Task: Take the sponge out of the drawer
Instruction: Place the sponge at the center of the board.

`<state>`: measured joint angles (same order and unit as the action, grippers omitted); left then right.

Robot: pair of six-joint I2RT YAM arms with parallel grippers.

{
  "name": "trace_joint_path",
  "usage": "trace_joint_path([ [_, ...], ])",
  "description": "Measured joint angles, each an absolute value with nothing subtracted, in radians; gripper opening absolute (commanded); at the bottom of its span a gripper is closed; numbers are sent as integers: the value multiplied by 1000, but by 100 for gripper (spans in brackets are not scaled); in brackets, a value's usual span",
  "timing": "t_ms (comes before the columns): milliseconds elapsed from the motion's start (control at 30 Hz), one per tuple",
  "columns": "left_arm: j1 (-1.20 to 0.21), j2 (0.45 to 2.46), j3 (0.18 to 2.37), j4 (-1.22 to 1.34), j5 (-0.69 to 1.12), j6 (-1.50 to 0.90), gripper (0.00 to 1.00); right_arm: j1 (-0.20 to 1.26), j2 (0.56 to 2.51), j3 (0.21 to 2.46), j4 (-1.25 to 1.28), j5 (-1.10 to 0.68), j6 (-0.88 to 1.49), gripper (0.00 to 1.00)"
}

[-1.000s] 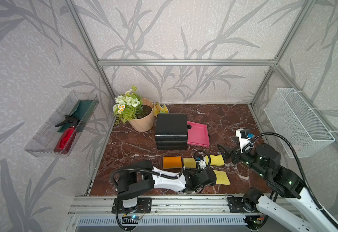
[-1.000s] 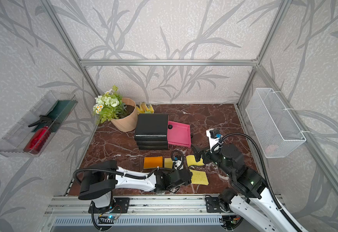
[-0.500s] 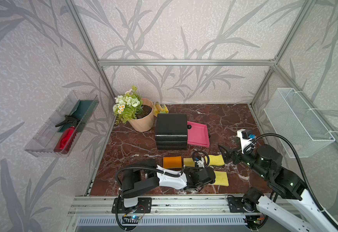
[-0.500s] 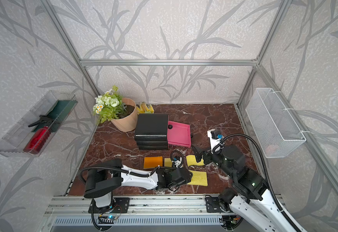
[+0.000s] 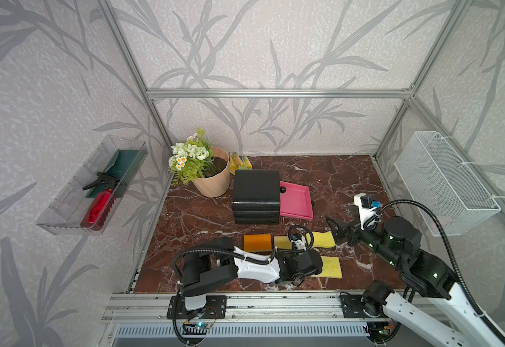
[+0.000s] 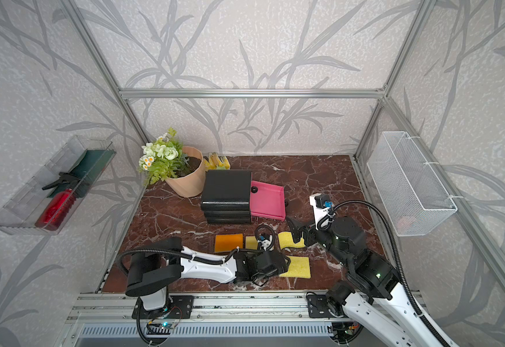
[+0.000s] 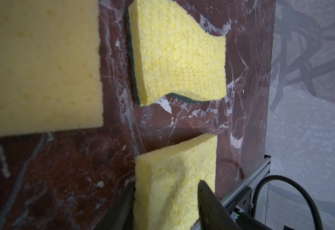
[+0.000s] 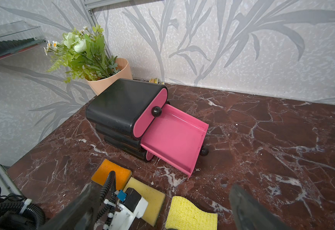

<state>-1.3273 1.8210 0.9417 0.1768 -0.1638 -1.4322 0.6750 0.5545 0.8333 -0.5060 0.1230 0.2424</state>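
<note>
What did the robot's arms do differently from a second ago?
The left gripper opened its jaws, letting go of the yellow sponge between them, and its elbow slid slightly rightward. The right gripper, the pink drawer, the orange sponge and the other yellow sponges stayed put.

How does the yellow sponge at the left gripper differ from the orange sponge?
The yellow sponge sits between the left gripper's fingers near the table's front edge; the orange sponge lies untouched, closer to the drawer unit. Both rest on the table, outside the empty pink drawer.
</note>
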Motion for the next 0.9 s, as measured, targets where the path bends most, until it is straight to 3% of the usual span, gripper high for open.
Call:
trace_joint_path([
  [267,-1328,1821,956,141,-163,-1432,56,675,554,833,-506,123,240,100],
  [400,-1328,1821,962,125,-163,-1432,65,675,554,833,-507,124,239,99],
  [600,-1329,1821,963,117,-168,-1431,67,675,554,833,-507,131,239,99],
  [900,-1342,1809,968,91,-196,-1405,80,675,554,833,-507,134,239,99],
])
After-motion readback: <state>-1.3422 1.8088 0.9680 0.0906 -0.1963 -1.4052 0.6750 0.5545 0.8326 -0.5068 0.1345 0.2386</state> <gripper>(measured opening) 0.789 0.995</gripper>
